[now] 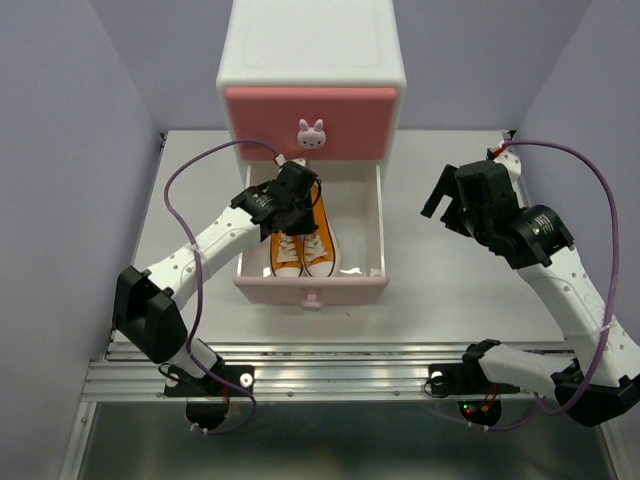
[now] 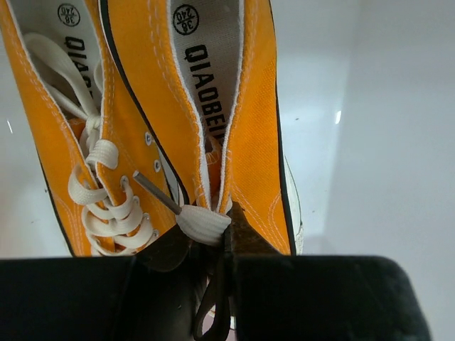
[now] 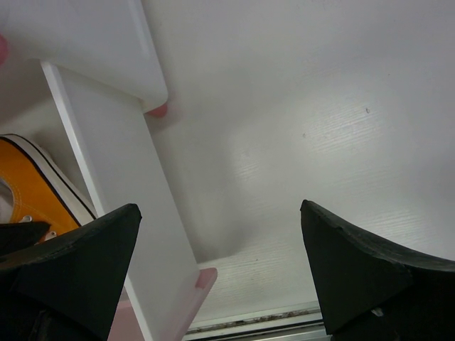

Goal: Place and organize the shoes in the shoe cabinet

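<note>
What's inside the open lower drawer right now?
Two orange canvas sneakers lie side by side in the pale pink lower drawer. The left gripper pinches one and covers the drawer's back left part; whether anything lies there cannot be seen.

Insoles (image 2: 206, 85) of the orange sneakers (image 2: 249, 142) read "QIAOBE…", cut off; a round "38 240" stamp sits at twelve o'clock.

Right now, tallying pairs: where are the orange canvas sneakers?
In the top view, the orange canvas sneakers sit side by side in the pulled-out pale pink lower drawer, left of centre, under the left gripper.
</note>
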Tool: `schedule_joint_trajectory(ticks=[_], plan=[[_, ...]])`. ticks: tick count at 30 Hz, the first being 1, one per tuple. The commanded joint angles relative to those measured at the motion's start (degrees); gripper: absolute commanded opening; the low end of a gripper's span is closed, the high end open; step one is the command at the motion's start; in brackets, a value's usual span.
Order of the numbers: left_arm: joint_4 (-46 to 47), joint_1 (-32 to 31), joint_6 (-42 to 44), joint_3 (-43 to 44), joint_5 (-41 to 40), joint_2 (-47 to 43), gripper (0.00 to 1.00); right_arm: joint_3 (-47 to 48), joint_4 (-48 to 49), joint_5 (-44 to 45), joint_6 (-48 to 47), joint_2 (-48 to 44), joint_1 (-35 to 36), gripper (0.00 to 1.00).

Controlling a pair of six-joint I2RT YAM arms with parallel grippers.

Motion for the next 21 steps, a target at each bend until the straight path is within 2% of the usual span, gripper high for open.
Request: schedule_joint_trajectory(ticks=[1,11,21], plan=[[3.0,-0.1,2.8,-1.7,0.5,-3.7,0.00,-0.2,1.0,0.5,-0.8,-1.1,-0.4,1.00],[4.9,0.0,0.9,-2.0,0.7,1.1,0.00,0.0,1.3,0.4,-2.2,-0.3,-0.4,1.00],[4.0,0.0,4.7,1.5,-0.1,4.7,0.00,0.0,1.3,0.7,-2.6,-0.3,-0.4,1.00]])
